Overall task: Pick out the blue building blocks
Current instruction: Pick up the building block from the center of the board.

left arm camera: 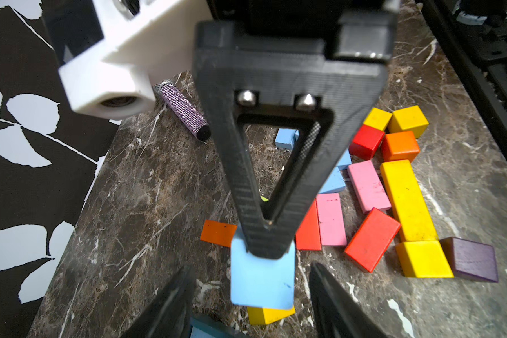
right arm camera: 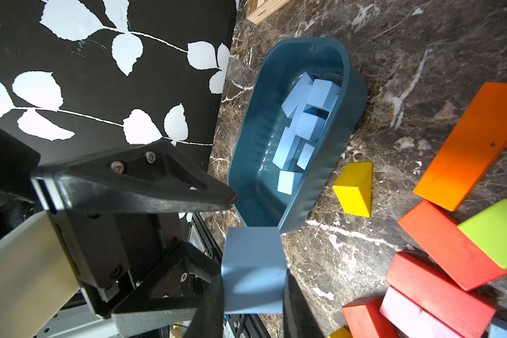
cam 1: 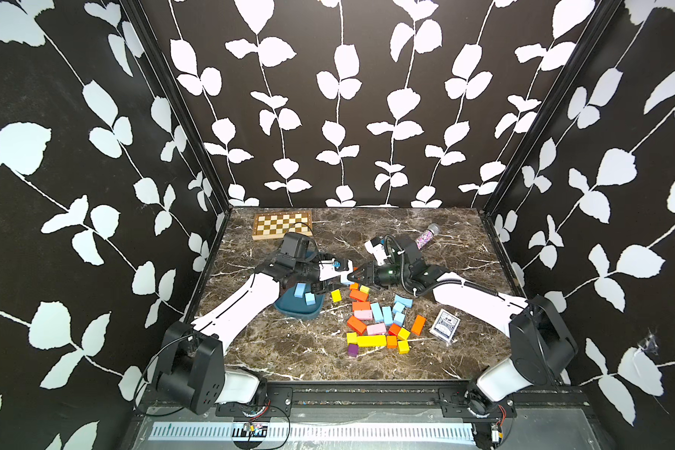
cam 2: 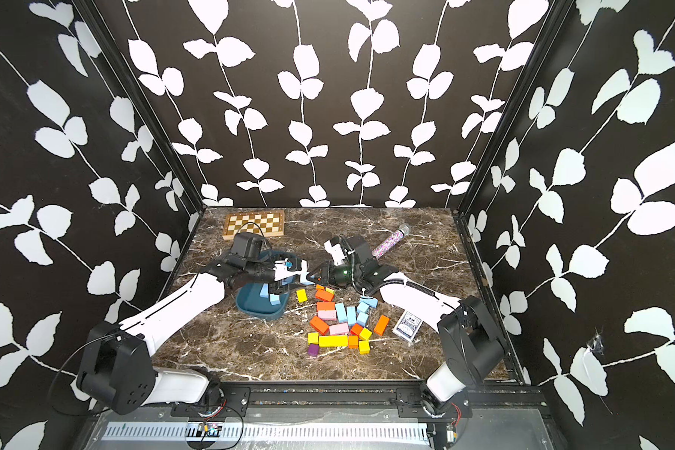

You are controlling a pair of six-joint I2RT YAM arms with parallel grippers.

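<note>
Nearest us, low and centre in both top views, the heap (cam 1: pixel 371 341) of mixed colours lies on the bench (cam 1: pixel 281 350). We count about five blue blocks (cam 1: pixel 377 311) in it, not yet picked out. Two of these lie flat side by side, their long axes running roughly up the frame toward the back wall; the rest sit at odd angles.

Left of the heap and a little higher in the frame sits the tray (cam 1: pixel 285 309). The right wrist view shows six or so blue blocks in it, jumbled and pointing every way.

Higher again, at mid-frame just to the tray's upper right, the two claws meet. The right claw (right arm camera: pixel 252 295) is clamped on the held block (right arm camera: pixel 253 263), another blue one; the left claw (left arm camera: pixel 251 267) stands wide, a finger on each side of that block with a gap on both sides. The held block looks near enough a cube that we can name no long axis; one flat face is turned toward the left wrist camera.

We judge the task roughly half done; this looks like a hand-over, with the heap's blue blocks to follow.
</note>
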